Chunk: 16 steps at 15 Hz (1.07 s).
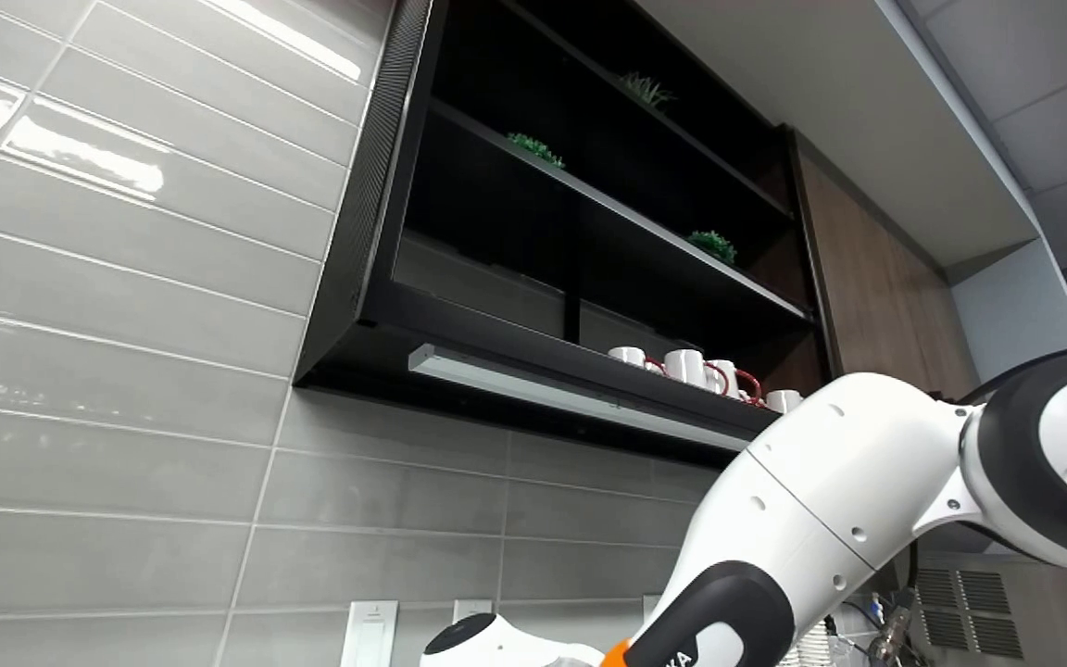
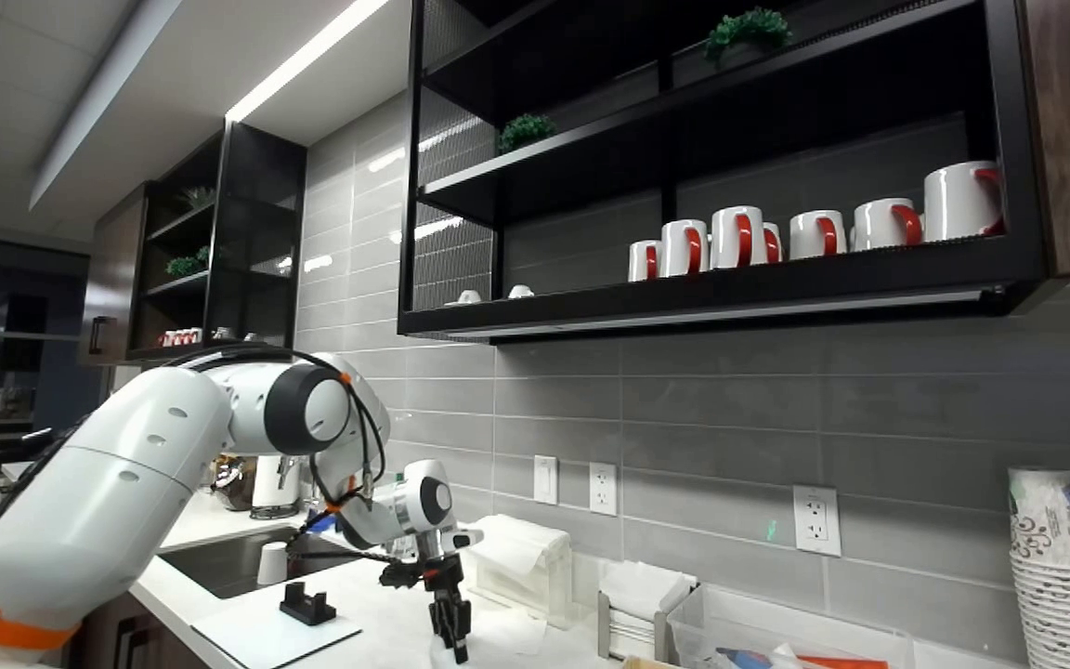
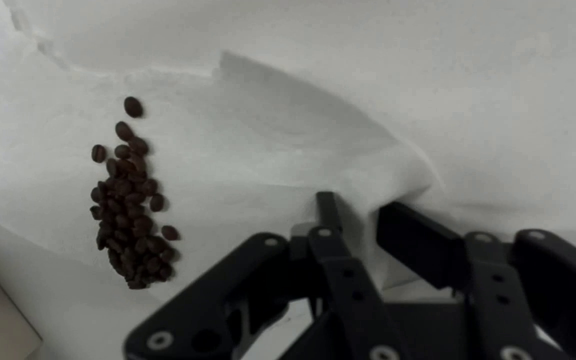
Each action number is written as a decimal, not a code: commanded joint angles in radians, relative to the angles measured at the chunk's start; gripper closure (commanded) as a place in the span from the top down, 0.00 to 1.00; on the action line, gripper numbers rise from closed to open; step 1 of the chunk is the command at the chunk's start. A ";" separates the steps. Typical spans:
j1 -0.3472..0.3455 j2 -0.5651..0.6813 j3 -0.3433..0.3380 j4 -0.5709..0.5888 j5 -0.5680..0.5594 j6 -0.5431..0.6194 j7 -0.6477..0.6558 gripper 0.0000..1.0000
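Beans [image 3: 133, 210] lie heaped on paper [image 3: 258, 165] in the wrist view, a few strays round the edge; the paper presumably keeps them together and clean. The heap sits to the left of the jaws, apart from them. The jaws stand close together, fingertips [image 3: 327, 210] down at the paper, a raised fold between them; whether they pinch it or merely straddle it, I cannot tell.

In an exterior view, the arm [image 2: 140, 465] reaches over the surface [image 2: 396, 618], jaws pointing down, a pose that suits thin paper met from above. Towels [image 2: 516, 544] stand near, by the wall [image 2: 721, 409]. Mugs [image 2: 739, 237] line a shelf [image 2: 776, 283] overhead, handles turned one way, perhaps for easy taking.

In an exterior view, a white link [image 1: 830, 463] crosses in front of a cabinet [image 1: 362, 259]; the jaws are out of frame.
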 commanded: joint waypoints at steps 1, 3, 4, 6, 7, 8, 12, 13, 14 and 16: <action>-0.011 -0.039 -0.005 -0.071 0.013 0.077 -0.036 0.17; -0.018 -0.069 -0.003 -0.094 0.025 0.091 -0.053 0.02; -0.020 -0.086 -0.003 -0.107 0.029 0.097 -0.057 0.00; -0.027 -0.122 -0.003 -0.137 0.038 0.108 -0.060 0.00; -0.035 -0.147 -0.003 -0.162 0.045 0.117 -0.061 0.00; -0.045 -0.170 -0.001 -0.185 0.058 0.126 -0.061 0.00; -0.110 -0.265 0.008 -0.313 0.156 0.260 -0.098 0.00; -0.131 -0.284 0.013 -0.348 0.199 0.315 -0.124 0.00; -0.156 -0.301 0.018 -0.392 0.252 0.396 -0.161 0.00; -0.198 -0.315 0.027 -0.460 0.358 0.541 -0.251 0.00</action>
